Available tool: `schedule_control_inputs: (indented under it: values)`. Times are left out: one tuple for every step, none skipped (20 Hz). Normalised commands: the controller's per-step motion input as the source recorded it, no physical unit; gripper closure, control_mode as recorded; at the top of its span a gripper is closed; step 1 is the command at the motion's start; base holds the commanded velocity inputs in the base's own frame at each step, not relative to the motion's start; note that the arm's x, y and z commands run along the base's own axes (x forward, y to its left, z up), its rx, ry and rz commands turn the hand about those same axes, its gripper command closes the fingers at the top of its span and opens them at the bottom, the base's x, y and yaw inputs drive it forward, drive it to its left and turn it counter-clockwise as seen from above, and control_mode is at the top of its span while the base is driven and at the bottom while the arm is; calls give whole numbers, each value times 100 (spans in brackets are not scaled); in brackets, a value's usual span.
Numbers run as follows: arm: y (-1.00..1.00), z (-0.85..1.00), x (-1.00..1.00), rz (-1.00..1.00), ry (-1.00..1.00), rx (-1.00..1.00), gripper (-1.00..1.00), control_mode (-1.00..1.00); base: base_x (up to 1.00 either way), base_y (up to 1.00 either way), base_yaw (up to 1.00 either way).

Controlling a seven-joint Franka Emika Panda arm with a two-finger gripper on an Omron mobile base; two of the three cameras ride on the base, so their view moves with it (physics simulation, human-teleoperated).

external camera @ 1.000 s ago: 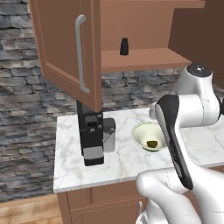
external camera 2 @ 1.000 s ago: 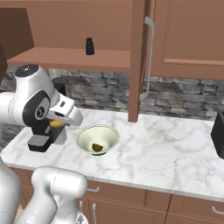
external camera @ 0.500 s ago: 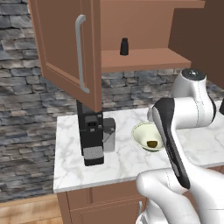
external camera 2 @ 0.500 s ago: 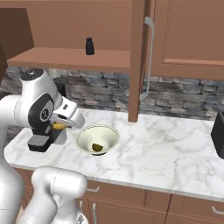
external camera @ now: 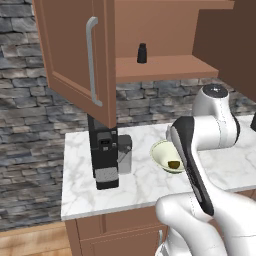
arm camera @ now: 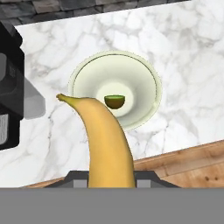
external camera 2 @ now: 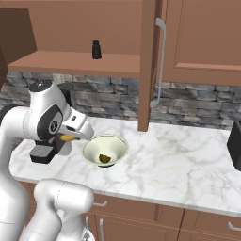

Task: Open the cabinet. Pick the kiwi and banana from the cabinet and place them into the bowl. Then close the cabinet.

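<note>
White marble counter [external camera 2: 179, 160] ran under the stone backsplash, brown cupboard fronts below its near edge. On it sat the pale bowl [external camera 2: 105, 149], toward the left in the right base view, with the black coffee machine [external camera: 106, 156] standing just beside it, farther left. The cabinet shelf [external camera: 160, 67] above carried a small black bottle [external camera: 142, 53], upright.

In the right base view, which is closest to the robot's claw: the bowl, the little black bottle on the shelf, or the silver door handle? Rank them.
From the gripper, holding the banana:
1. The bowl, just to its right on the counter.
2. The black bottle, up on the cabinet shelf above.
3. The silver handle, on the open door farther right.
</note>
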Motion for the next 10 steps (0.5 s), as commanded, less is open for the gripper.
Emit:
schedule_control_inputs:
  values:
    - [-11,-6,26,0,4,0,100,-100,0,0,0]
    - [-6,-6,31,0,6,0,100,-100,0,0,0]
    - [-6,-6,31,0,6,0,100,-100,0,0,0]
    - [-8,-7,26,0,5,0,100,-100,0,0,0]
    - [-9,-7,26,0,5,0,100,-100,0,0,0]
    - [-9,-9,26,0,4,0,100,-100,0,0,0]
    - [-9,-10,27,0,4,0,100,-100,0,0,0]
    - [-9,-11,25,0,4,0,100,-100,0,0,0]
    - [-9,-14,23,0,2,0,100,-100,0,0,0]
    - [-9,-16,21,0,2,0,100,-100,0,0,0]
